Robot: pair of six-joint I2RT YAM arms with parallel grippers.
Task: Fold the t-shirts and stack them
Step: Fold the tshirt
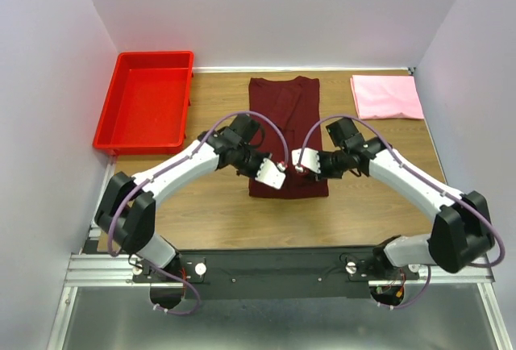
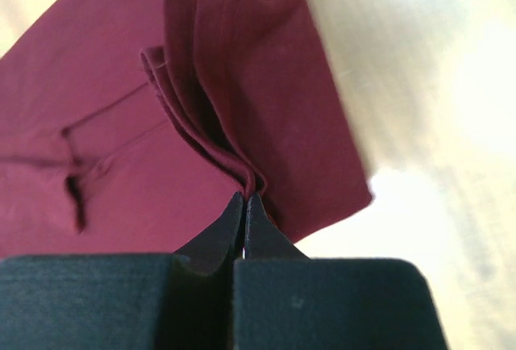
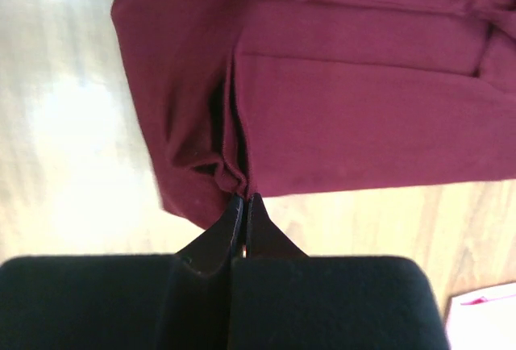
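The dark maroon t-shirt [image 1: 284, 116] lies in a long narrow fold in the middle of the wooden table [image 1: 218, 205], its neck toward the far side. My left gripper [image 1: 272, 175] is shut on a pinch of bunched cloth near its near hem. In the left wrist view the closed tips [image 2: 244, 198] hold a ridge of maroon cloth [image 2: 242, 60]. My right gripper [image 1: 299, 161] is shut on cloth close beside it. In the right wrist view its tips [image 3: 244, 199] pinch a bunched edge of the shirt [image 3: 363, 108]. The light pink t-shirt [image 1: 386, 97] lies folded at the back right.
A bright red plastic bin [image 1: 146, 102] stands at the back left of the table, with nothing visible inside. White walls close in the table on the left, back and right. A black rail [image 1: 282, 269] holds both arm bases along the near edge.
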